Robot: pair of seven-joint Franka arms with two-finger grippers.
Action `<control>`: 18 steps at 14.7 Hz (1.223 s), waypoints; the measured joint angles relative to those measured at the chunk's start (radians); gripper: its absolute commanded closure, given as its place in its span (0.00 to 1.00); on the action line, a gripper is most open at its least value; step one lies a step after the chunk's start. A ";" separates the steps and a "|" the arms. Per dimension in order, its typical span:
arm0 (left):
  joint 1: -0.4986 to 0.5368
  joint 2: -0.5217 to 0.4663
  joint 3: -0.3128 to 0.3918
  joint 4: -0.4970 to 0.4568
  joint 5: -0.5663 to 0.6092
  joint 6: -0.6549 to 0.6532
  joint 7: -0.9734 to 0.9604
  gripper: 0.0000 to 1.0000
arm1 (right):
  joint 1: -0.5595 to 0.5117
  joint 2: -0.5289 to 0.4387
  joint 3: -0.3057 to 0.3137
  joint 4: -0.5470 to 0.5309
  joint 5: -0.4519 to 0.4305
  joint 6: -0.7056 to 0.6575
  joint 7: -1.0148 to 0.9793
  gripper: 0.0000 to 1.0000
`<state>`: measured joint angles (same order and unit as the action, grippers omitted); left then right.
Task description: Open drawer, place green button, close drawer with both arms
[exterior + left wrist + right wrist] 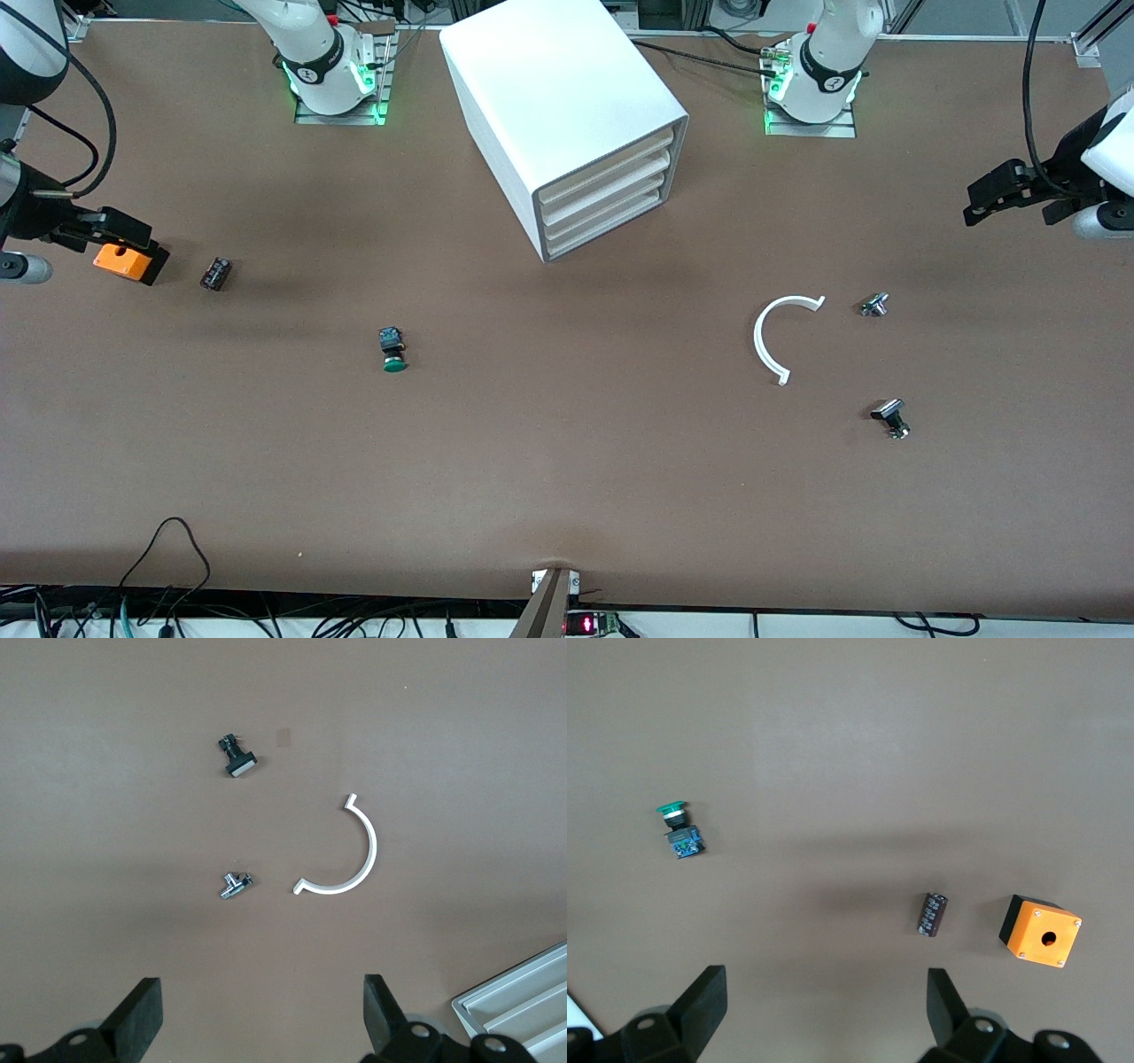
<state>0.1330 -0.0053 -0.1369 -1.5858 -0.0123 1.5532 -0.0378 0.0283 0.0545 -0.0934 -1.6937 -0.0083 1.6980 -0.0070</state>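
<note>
The white cabinet stands between the arm bases with all four drawers pushed in. The drawer is the lowest one. A corner of the cabinet's drawer fronts shows in the left wrist view. The green-capped button lies on its side on the table, nearer the front camera than the cabinet and toward the right arm's end; it also shows in the right wrist view. My right gripper is open and empty over the orange box, also seen from its wrist. My left gripper is open and empty at the left arm's end, also seen from its wrist.
An orange box with a hole and a small black cylinder lie at the right arm's end. A white half-ring and two metal knobs lie toward the left arm's end. Cables run along the table's front edge.
</note>
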 measured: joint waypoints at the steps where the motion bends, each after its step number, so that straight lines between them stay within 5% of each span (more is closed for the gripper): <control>1: 0.000 0.000 0.000 0.000 0.000 0.003 0.000 0.00 | 0.000 -0.003 0.004 -0.001 0.000 0.000 0.001 0.00; 9: 0.000 0.002 -0.001 0.000 0.000 0.019 0.000 0.00 | 0.000 -0.082 0.005 -0.104 0.000 0.032 0.001 0.00; 18: -0.004 0.002 -0.003 0.000 0.000 0.019 0.000 0.00 | 0.006 -0.042 0.014 -0.104 0.000 0.061 -0.002 0.00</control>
<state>0.1295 -0.0037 -0.1397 -1.5857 -0.0123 1.5722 -0.0378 0.0340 0.0122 -0.0796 -1.7978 -0.0078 1.7592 -0.0092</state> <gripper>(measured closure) 0.000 0.000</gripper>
